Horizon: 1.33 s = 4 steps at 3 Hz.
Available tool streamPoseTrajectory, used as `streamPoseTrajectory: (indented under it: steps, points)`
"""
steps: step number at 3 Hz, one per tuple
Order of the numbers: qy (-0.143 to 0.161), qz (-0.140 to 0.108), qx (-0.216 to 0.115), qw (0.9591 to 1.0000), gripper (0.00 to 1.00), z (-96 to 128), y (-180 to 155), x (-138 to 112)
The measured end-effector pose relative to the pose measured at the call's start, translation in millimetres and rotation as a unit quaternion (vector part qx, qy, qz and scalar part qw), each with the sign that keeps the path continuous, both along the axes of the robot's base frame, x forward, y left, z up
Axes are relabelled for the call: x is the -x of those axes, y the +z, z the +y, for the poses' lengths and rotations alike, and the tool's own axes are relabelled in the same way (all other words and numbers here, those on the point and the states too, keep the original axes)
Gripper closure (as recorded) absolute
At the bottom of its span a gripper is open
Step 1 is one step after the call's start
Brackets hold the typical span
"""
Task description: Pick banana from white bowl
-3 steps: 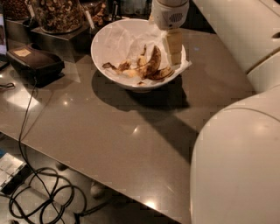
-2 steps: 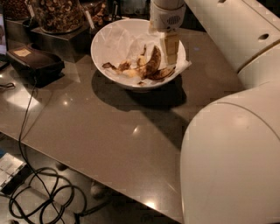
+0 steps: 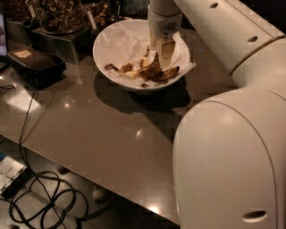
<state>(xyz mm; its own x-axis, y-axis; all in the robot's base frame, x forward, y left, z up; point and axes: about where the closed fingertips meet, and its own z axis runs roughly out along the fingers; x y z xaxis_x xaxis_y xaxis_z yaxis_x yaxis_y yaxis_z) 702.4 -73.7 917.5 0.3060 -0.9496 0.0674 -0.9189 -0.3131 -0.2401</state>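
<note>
The white bowl (image 3: 111, 51), lined with crumpled white paper, stands at the back of the brown table. The banana (image 3: 156, 73), dull yellow with heavy brown blotches, lies in it toward the right, with a shorter brown-spotted piece (image 3: 127, 71) to its left. My gripper (image 3: 164, 57) reaches straight down into the bowl from above and is right at the banana's upper end. It hides part of the banana.
Glass jars of dried snacks (image 3: 58, 13) stand on a dark stand at the back left. A dark box (image 3: 35, 65) sits on the table's left side. Black cables (image 3: 40, 201) lie on the floor beyond the table's front edge. My arm's large white body (image 3: 232, 156) fills the right side.
The gripper has shifted slightly left and lower in the bowl, onto the banana. The arm's body has swung further into the right of the view.
</note>
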Motion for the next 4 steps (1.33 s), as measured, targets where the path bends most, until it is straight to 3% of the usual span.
streamPoseTrajectory:
  steps: [4]
  points:
    - [0.021,0.035,0.003,0.9992,0.40,12,-32,7]
